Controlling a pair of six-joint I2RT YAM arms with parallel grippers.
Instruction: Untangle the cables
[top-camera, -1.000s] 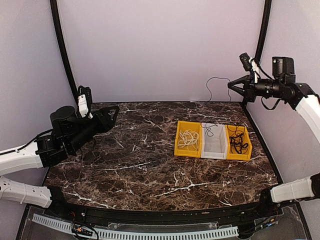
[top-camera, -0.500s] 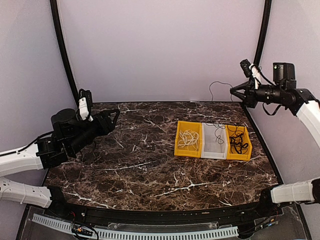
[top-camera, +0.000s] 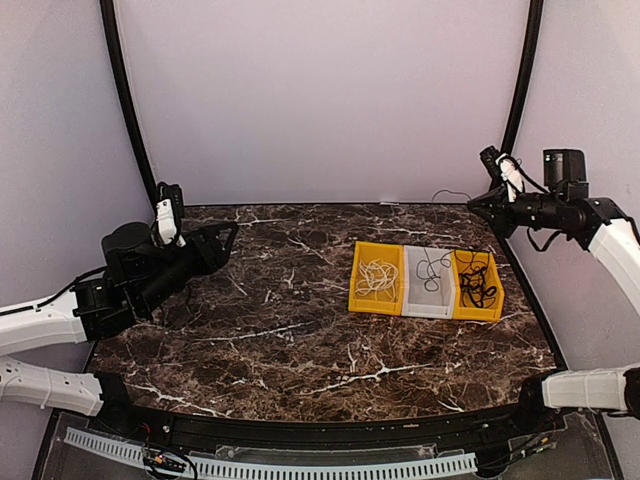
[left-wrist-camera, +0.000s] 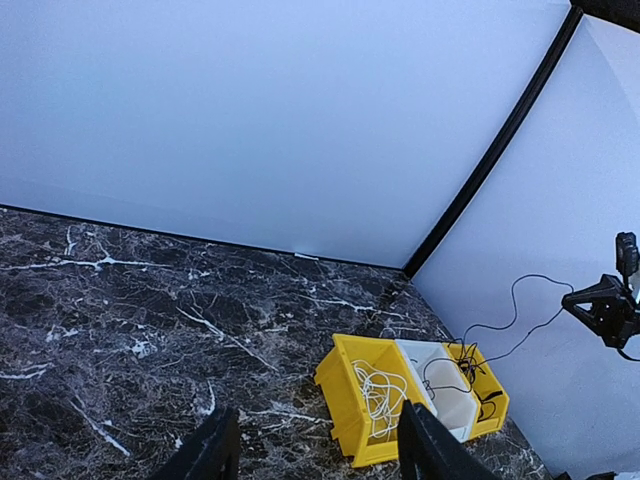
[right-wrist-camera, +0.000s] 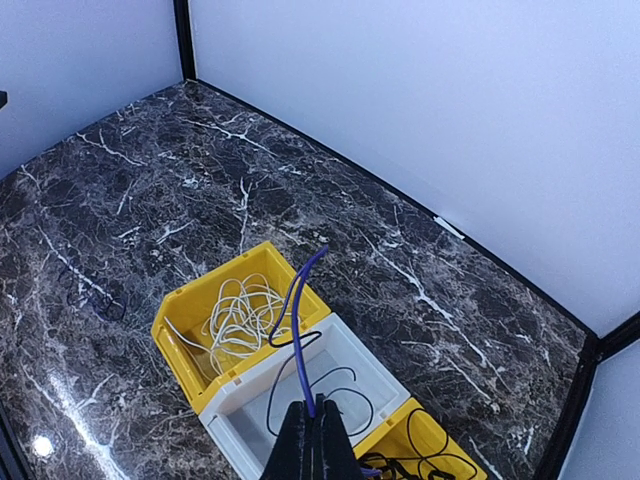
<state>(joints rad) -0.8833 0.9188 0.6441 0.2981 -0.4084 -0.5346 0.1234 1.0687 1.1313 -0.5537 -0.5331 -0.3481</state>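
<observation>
Dark marble table (top-camera: 300, 340) under white walls carries three bins at its 3 o'clock side. The right end effector (right-wrist-camera: 312, 428) is clenched on a thin dark cable (right-wrist-camera: 296, 300), likely being lowered to lay that strand in the white bin (top-camera: 430, 310). This bin sits between a yellow bin (top-camera: 354, 285) of white cables (right-wrist-camera: 240, 315) and another yellow bin (top-camera: 482, 314) of black cables (top-camera: 477, 280). The left end effector (left-wrist-camera: 315, 455) hangs released and empty at 9 o'clock. The right wrist view shows the pinch; the left wrist view shows the strand's slack arc.

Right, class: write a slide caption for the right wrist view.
Right gripper shut on a thin dark cable trailing into the white plastic bin beside a yellow bin of white cables.
</observation>
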